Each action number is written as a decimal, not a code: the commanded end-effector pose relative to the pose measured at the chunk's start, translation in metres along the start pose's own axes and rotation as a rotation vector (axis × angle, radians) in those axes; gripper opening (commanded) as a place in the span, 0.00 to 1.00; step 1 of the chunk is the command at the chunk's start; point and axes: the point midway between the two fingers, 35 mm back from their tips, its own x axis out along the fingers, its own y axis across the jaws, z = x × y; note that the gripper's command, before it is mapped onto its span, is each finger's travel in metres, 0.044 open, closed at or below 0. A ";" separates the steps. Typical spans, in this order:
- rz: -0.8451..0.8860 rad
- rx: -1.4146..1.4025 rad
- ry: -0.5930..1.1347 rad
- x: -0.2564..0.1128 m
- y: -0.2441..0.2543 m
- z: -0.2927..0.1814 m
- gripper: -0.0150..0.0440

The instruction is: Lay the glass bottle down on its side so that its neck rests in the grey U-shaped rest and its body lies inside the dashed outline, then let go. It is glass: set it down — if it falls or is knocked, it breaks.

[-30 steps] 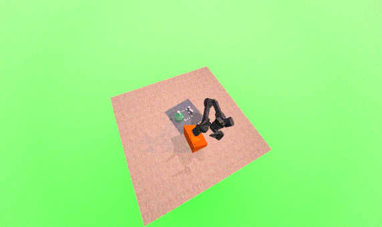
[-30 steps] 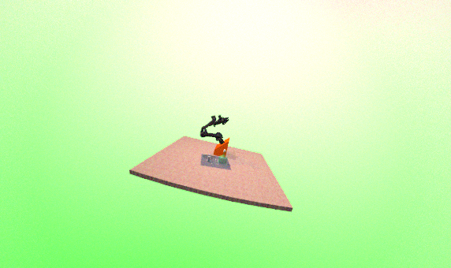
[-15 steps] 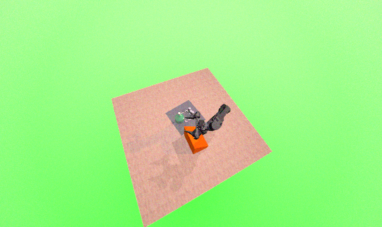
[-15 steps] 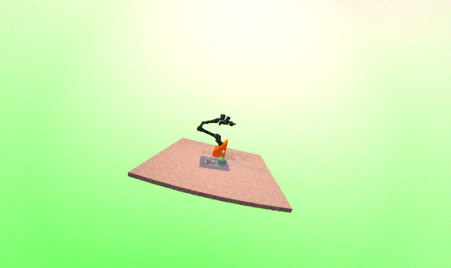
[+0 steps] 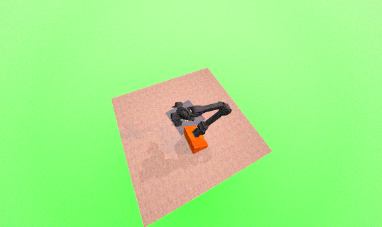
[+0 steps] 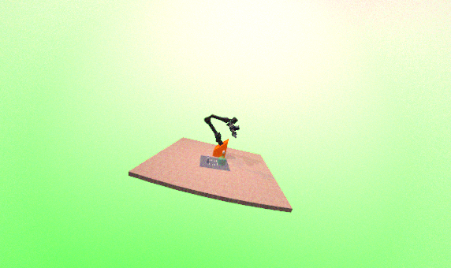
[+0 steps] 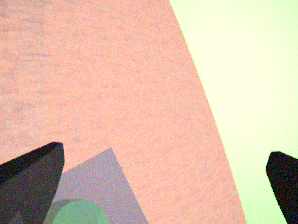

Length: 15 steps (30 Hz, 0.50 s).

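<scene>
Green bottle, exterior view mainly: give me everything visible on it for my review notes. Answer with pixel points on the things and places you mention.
The green glass bottle (image 6: 221, 161) (image 7: 81, 214) has a wide, translucent-looking green body and a narrower, pale upper part. It appears upright on the flat grey mat (image 6: 203, 164) (image 7: 107, 167), near one edge, in front of the orange block (image 6: 220, 150) in the exterior view. The open black gripper (image 6: 236, 132) is above and not holding it. Fine surface detail is too small to tell.

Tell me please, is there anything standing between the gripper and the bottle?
Nothing visible stands between the open gripper and the bottle. The orange block is beside the bottle, not between.
</scene>
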 end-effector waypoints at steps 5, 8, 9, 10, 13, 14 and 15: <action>0.342 -0.351 0.397 0.100 0.012 -0.087 1.00; 0.429 -0.408 0.443 0.111 0.021 -0.107 1.00; 0.439 -0.405 0.445 0.112 0.021 -0.107 1.00; 0.459 -0.402 0.450 0.114 0.022 -0.108 1.00; 0.564 -0.383 0.474 0.122 0.025 -0.113 1.00; 0.619 -0.369 0.484 0.126 0.027 -0.116 1.00; 0.680 -0.355 0.498 0.130 0.030 -0.119 1.00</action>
